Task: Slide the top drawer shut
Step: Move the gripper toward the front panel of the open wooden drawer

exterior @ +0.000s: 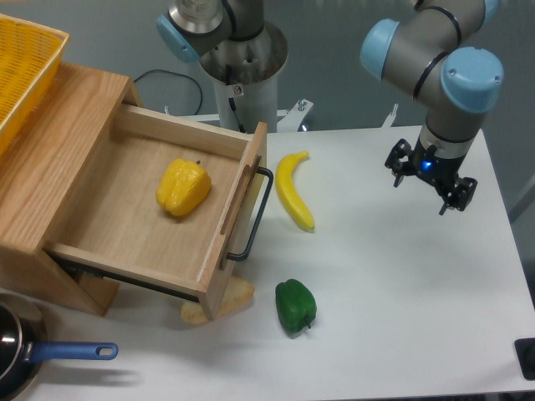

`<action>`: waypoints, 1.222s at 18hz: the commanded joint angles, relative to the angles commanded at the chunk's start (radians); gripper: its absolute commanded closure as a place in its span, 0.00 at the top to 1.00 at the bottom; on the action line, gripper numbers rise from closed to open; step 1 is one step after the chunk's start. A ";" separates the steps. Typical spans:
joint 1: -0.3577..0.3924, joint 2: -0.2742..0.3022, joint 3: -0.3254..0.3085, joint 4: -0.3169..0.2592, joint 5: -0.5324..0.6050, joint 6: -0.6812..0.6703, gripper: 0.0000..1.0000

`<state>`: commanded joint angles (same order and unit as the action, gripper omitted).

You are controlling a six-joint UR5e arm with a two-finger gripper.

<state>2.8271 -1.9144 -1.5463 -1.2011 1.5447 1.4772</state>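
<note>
The top drawer (pixel 138 219) stands pulled out at nine o'clock, a yellow pepper (pixel 183 187) inside, its black handle (pixel 253 215) facing three; a banana (pixel 294 189) and green pepper (pixel 295 307) lie just beyond; at two o'clock the gripper (pixel 426 185) hangs over bare white table (pixel 401 301), fingers apart, holding nothing.

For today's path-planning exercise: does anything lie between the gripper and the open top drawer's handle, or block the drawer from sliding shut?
The banana lies on the table between the gripper and the handle of the top drawer. The yellow pepper sits inside, below the rim; nothing visible blocks closing.
</note>
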 joint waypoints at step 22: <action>-0.106 0.080 -0.071 -0.018 -0.003 -0.455 0.44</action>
<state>2.7216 -1.8345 -1.6169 -1.2195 1.5416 1.0222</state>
